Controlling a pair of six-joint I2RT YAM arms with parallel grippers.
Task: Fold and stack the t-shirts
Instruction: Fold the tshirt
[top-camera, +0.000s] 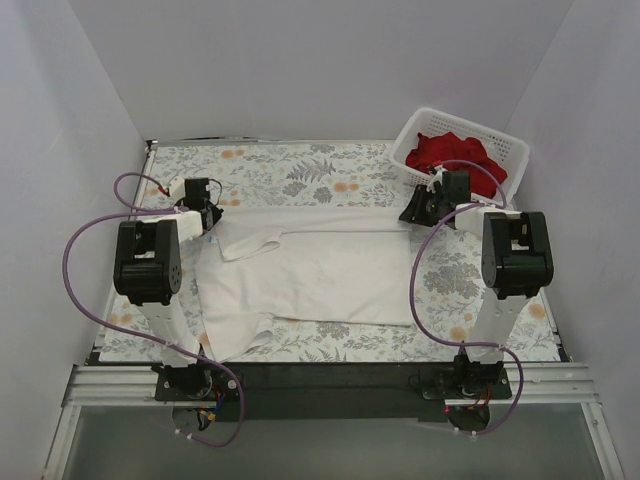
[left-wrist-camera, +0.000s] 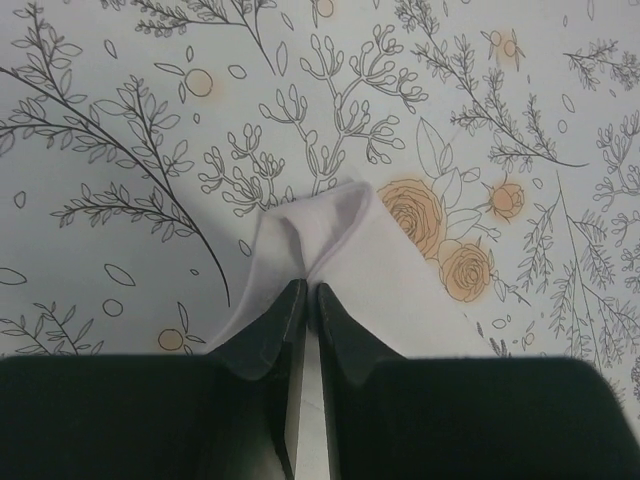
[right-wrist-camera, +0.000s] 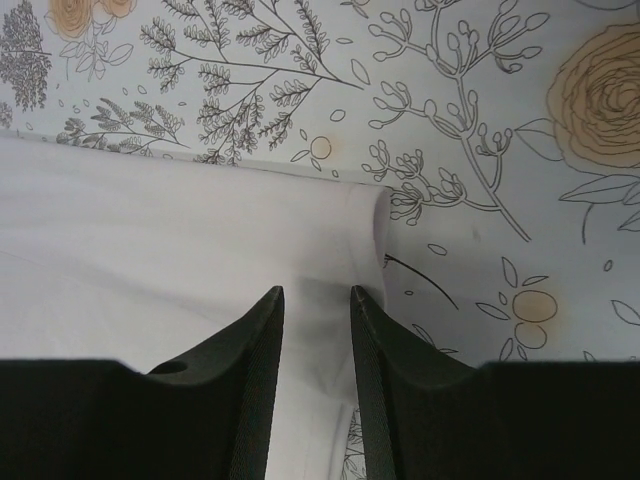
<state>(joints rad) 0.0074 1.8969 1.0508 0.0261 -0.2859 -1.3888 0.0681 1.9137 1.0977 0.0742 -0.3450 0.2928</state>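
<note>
Left gripper at the far left of the floral table cover, jaws pinched together on a corner of the white t-shirt, which lies spread flat across mid-table between the two arms. Right gripper sits at the shirt's far-right edge, jaws apart with fabric under the gap; red t-shirts are heaped in the white basket at the far-right corner
</note>
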